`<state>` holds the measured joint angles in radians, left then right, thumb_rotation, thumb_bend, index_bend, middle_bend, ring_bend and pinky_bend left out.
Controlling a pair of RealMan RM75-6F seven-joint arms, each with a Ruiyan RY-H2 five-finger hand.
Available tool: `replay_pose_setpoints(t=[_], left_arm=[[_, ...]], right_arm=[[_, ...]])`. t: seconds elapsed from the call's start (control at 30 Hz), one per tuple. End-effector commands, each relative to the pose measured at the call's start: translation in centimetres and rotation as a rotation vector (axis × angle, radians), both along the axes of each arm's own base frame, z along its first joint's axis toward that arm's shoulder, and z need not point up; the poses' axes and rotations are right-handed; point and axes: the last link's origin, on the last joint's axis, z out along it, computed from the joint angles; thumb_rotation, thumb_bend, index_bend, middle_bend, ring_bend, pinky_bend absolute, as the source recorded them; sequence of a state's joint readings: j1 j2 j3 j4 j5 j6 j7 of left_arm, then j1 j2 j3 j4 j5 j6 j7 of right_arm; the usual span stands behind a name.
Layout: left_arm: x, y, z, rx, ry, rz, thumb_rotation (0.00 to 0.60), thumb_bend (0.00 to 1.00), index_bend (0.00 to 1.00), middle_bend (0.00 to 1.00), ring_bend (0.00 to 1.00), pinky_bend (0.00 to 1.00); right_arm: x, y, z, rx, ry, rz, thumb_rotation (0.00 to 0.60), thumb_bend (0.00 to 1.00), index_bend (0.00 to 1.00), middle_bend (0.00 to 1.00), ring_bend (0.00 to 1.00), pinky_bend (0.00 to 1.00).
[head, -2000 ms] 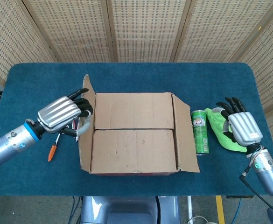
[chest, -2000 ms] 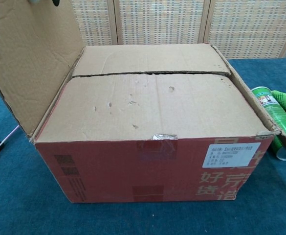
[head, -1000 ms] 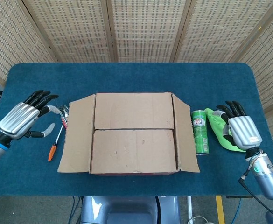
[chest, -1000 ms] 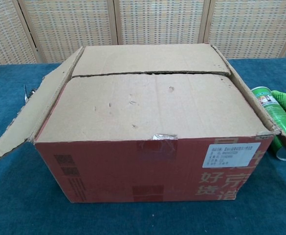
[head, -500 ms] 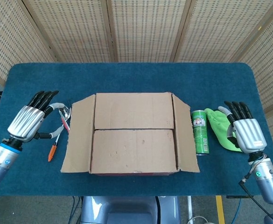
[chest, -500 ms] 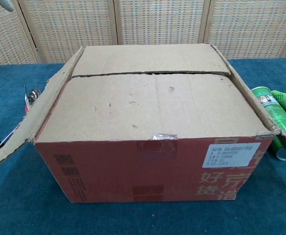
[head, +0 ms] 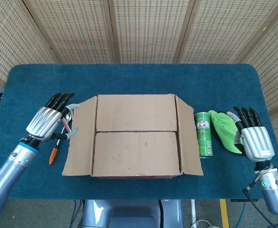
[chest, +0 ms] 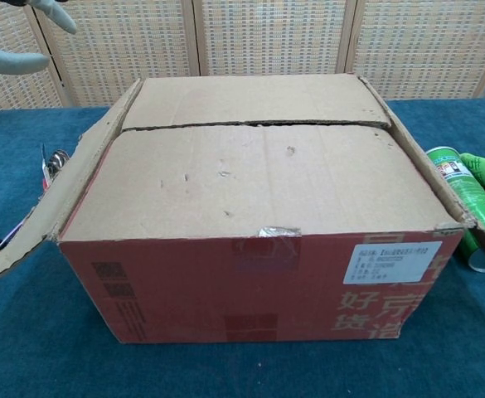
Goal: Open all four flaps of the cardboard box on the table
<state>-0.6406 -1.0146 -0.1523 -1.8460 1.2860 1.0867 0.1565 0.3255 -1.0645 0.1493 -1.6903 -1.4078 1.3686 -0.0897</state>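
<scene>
The cardboard box (head: 136,135) stands mid-table, also filling the chest view (chest: 259,224). Its left flap (head: 79,137) and right flap (head: 188,140) lie folded outward. The far flap (head: 136,112) and near flap (head: 136,153) lie flat over the top, meeting at a seam. My left hand (head: 47,122) hovers just left of the left flap, fingers spread and holding nothing; only its fingertips (chest: 26,58) show at the chest view's top left. My right hand (head: 255,137) is open at the far right, beside the green cloth.
A green can (head: 204,134) lies right of the box, with a green cloth (head: 224,130) beyond it. An orange-handled screwdriver (head: 55,151) and a metal tool (head: 68,114) lie left of the box, under my left hand. Wicker screens stand behind the table.
The left flap went from upright to folded outward after my left hand let go. That hand drew away left, then came back toward the flap. My right hand drifted slightly nearer and right.
</scene>
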Motion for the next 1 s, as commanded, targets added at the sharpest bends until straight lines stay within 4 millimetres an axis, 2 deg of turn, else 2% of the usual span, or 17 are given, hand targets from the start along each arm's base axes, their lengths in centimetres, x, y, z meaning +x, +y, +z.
replay_pose_setpoints(t=[0.03,0.17,0.47,0.6,0.8,1.0], left_arm=[[0.8,0.5,-0.8,-0.011,0.016,-0.013,0.323,0.33,0.14,0.00,0.00,0.00],[1.9,1.2,-2.4,-0.047,0.049,-0.030,0.336,0.32,0.08,0.00,0.00,0.00],[3.9,2.3,-4.7,-0.069,0.089,-0.052,0.505,0.31,0.01,0.00,0.00,0.00],[4.5,2.4,-5.9,-0.080,0.098,-0.058,0.514,0.29,0.01,0.00,0.00,0.00],[5.3,2.3,-7.2,-0.118,0.069,-0.046,0.519,0.17,0.01,0.00,0.00,0.00],[5.6,2.1,-7.6,-0.129,0.054,-0.043,0.520,0.16,0.01,0.00,0.00,0.00]], right_arm=[[0.0,0.0,0.0,0.000,0.000,-0.001,0.600,0.93,0.14,0.07,0.00,0.00],[0.0,0.1,0.1,-0.001,-0.003,-0.001,0.600,0.93,0.14,0.07,0.00,0.00],[-0.2,0.1,0.1,0.001,-0.013,-0.009,0.600,0.93,0.14,0.07,0.00,0.00],[-0.3,0.2,0.3,0.001,-0.017,-0.014,0.600,0.93,0.14,0.07,0.00,0.00],[-0.5,0.2,0.4,-0.001,-0.019,-0.017,0.600,0.93,0.14,0.07,0.00,0.00],[-0.7,0.3,0.7,-0.007,-0.022,-0.023,0.600,0.93,0.14,0.07,0.00,0.00]])
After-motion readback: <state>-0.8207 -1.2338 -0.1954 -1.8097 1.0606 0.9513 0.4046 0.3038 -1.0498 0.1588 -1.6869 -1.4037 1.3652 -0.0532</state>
